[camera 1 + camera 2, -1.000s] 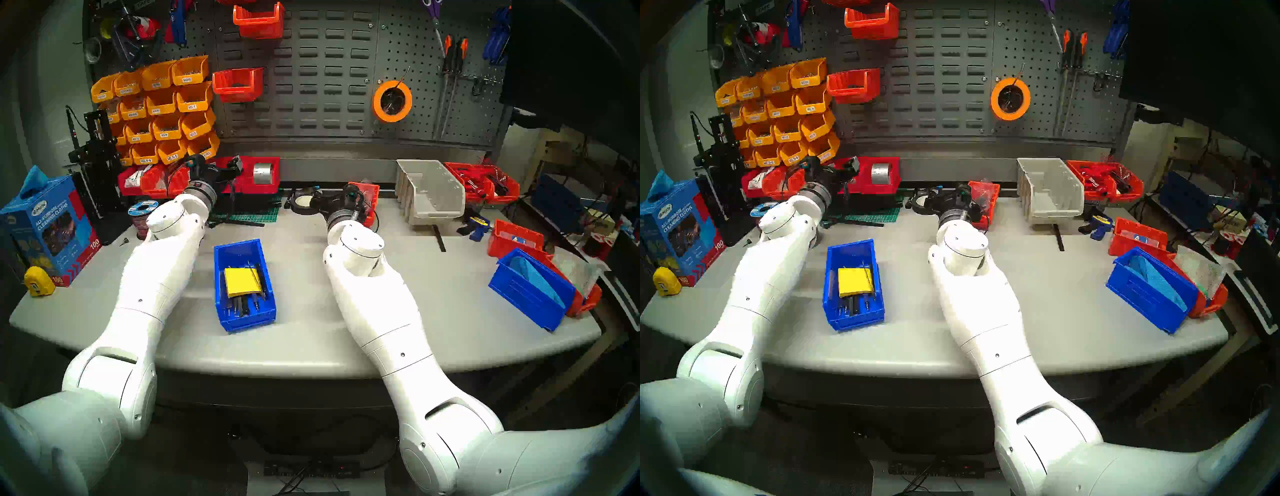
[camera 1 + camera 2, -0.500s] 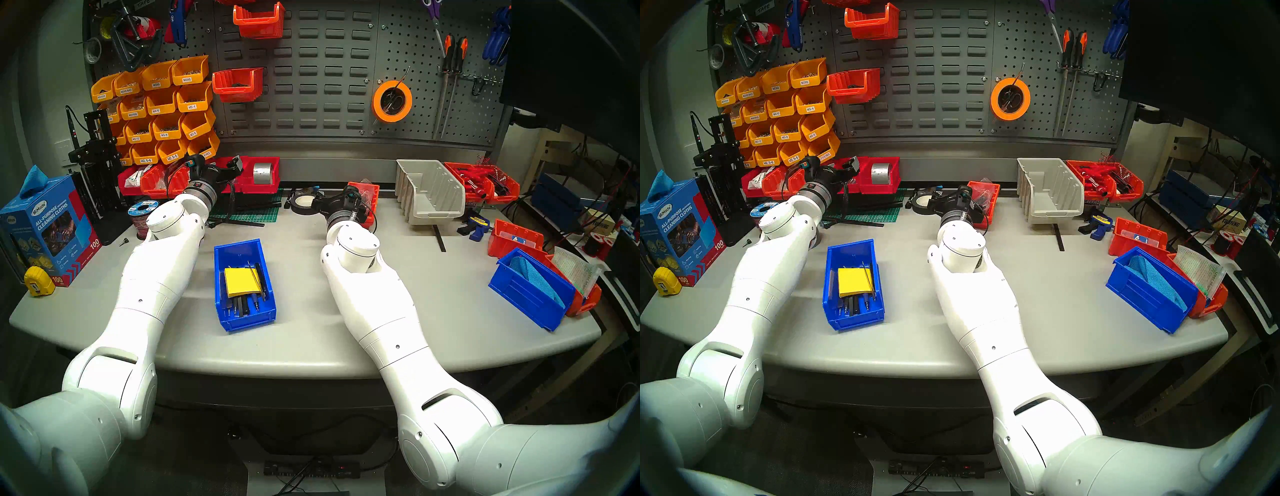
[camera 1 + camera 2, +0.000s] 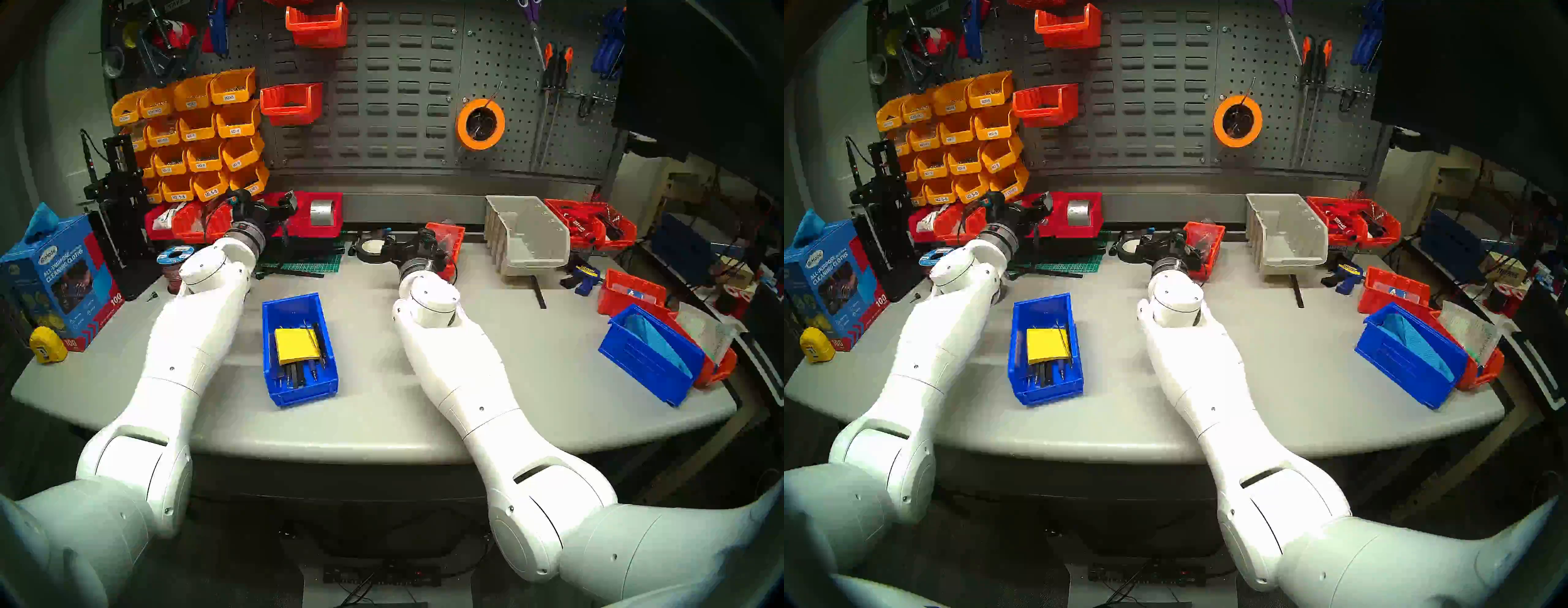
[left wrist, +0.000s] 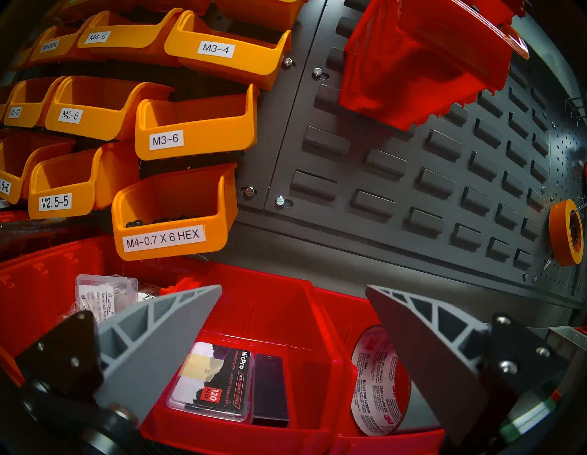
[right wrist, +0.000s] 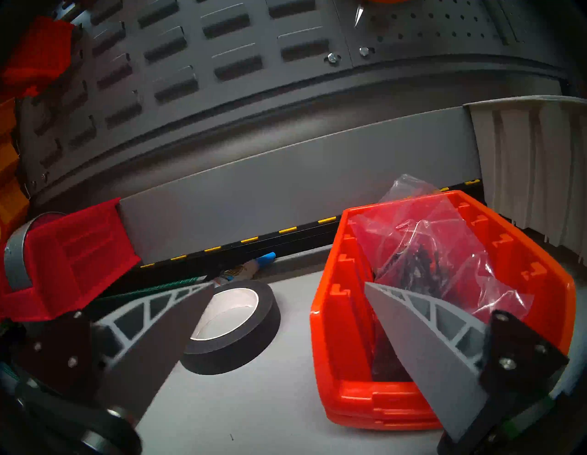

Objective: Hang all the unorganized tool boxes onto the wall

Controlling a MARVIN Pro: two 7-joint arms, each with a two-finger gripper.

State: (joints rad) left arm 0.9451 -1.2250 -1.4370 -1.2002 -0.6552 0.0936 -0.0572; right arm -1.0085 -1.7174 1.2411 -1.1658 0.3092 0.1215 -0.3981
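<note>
— Since a second ago our right arm has slid a little towards the back of the bench; our left arm and every bin have kept their places.

— Agreed. Our right gripper [image 5: 289, 287] stands wide with nothing between its fingers, one finger [image 5: 422, 356] over the near-left wall of the small red-orange plastic bin holding a clear bag [image 5: 476, 394], the other over the black roll of tape [image 5: 235, 327]. We cannot tell whether either touches.

— Our left gripper [image 4: 293, 290] is spread wide too, holding nothing, above the red divided bin with a blade pack and duct tape [image 4: 286, 317].

— From the head view both grippers are only partly hidden behind our wrists.

— The blue plastic bin with a yellow notepad and pens [image 3: 299, 349] sits on the grey table [image 3: 509, 382] between our arms; the tilted blue bin with a cloth [image 3: 649, 354] lies far right. At least three red-orange bins already hang on the dark grey slotted wall panel [image 3: 382, 85]
</note>
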